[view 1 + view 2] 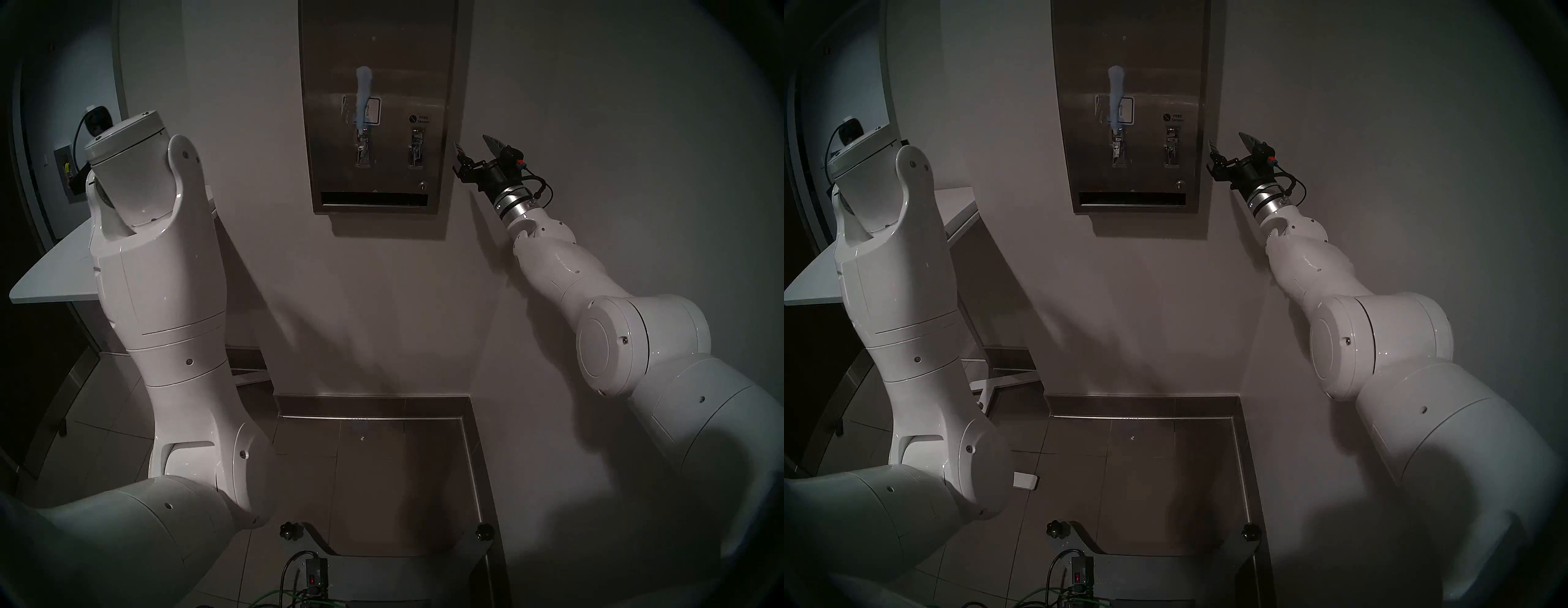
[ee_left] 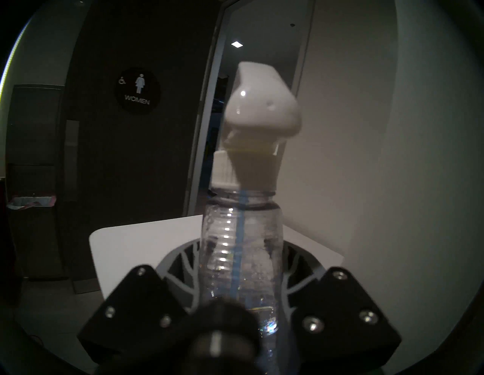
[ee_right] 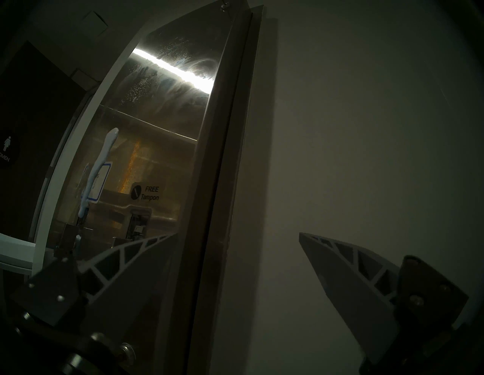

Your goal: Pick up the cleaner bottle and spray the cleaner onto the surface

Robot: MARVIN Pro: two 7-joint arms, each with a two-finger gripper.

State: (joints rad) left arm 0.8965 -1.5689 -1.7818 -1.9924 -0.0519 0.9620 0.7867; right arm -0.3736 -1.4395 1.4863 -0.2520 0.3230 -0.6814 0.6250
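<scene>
In the left wrist view my left gripper (image 2: 241,275) is shut on the clear cleaner bottle (image 2: 241,248), which stands upright with its white spray head (image 2: 259,104) at the top and a blue tube running down inside. In the head views my own left arm hides that gripper and the bottle. The surface, a steel wall dispenser (image 1: 377,55) (image 1: 1136,51) (image 3: 162,117), carries a whitish-blue foam streak of cleaner (image 1: 364,97) (image 1: 1115,97) (image 3: 100,162) over its blue-edged sticker. My right gripper (image 1: 475,146) (image 1: 1227,142) (image 3: 237,234) is open and holds nothing, just right of the dispenser's edge.
A white table (image 1: 51,271) (image 2: 146,241) stands at the left, under the left gripper. Behind it are a dark door with a WOMEN sign (image 2: 137,90) and a lined bin (image 2: 28,209). The robot's base with cables (image 1: 314,573) sits on the tiled floor below.
</scene>
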